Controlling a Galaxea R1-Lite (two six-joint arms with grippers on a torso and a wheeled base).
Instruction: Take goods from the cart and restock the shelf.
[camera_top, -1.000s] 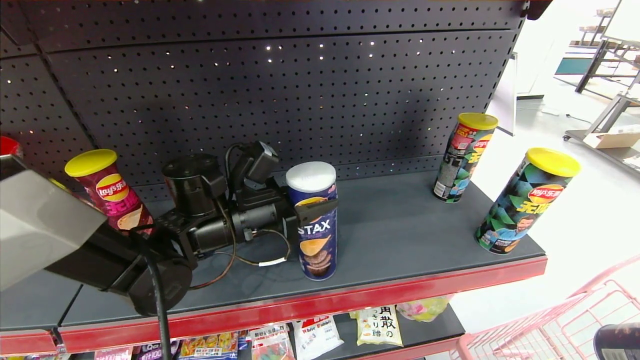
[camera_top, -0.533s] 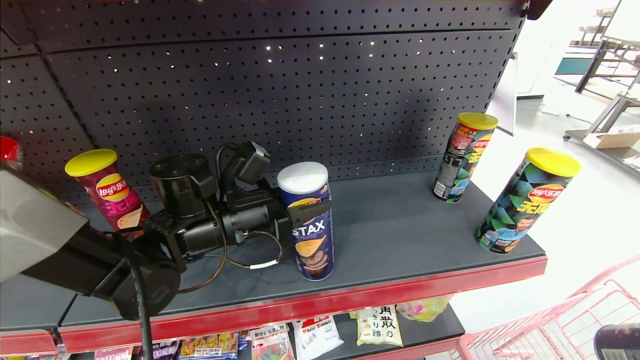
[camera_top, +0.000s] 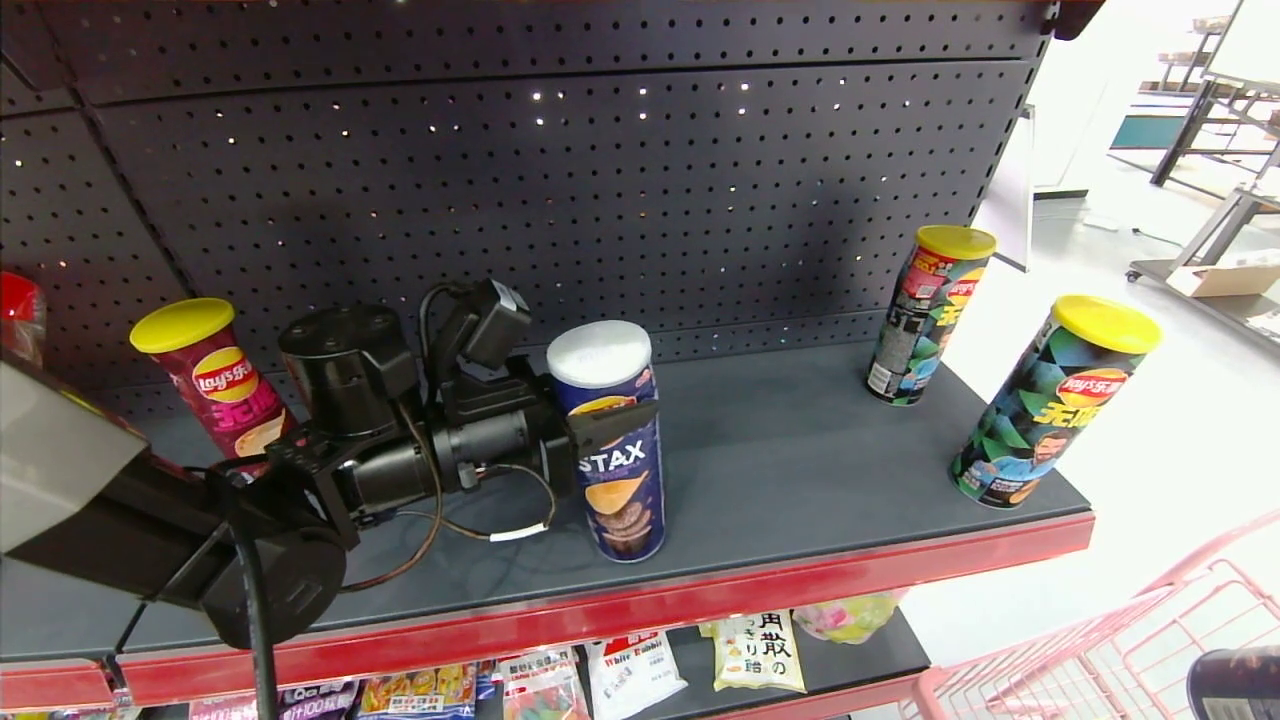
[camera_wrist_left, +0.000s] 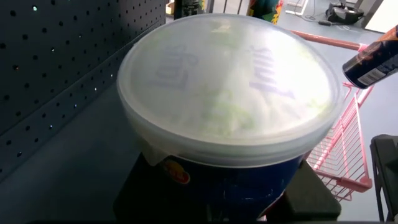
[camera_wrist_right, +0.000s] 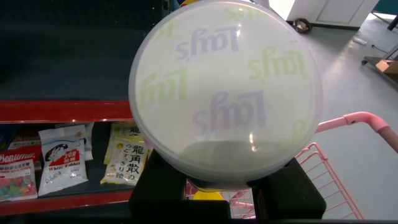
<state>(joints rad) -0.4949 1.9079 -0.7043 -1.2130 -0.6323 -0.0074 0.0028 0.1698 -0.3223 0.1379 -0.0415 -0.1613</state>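
**Left arm grips a blue crisp can on the shelf**

In the head view, the left gripper (camera_top: 607, 420) is closed around a blue cylindrical crisp can with a white plastic lid (camera_top: 615, 470), just below the lid. The blue can is held slightly tilted near the front of the dark grey shelf with a red front edge (camera_top: 800, 470). Its label has white lettering above pictured crisps.

A magenta can with a yellow lid (camera_top: 225, 385) stands behind the arm. Well to the right are two green-and-black patterned cans with yellow lids, one at the back (camera_top: 930, 315) and one at the front corner (camera_top: 1055, 405).

The right wrist view shows the right gripper (camera_wrist_right: 227, 196) clamped on a dark can with a clear printed lid (camera_wrist_right: 227, 87), above the pink wire cart (camera_wrist_right: 360, 116). Snack bags (camera_top: 755, 650) lie on the shelf below.
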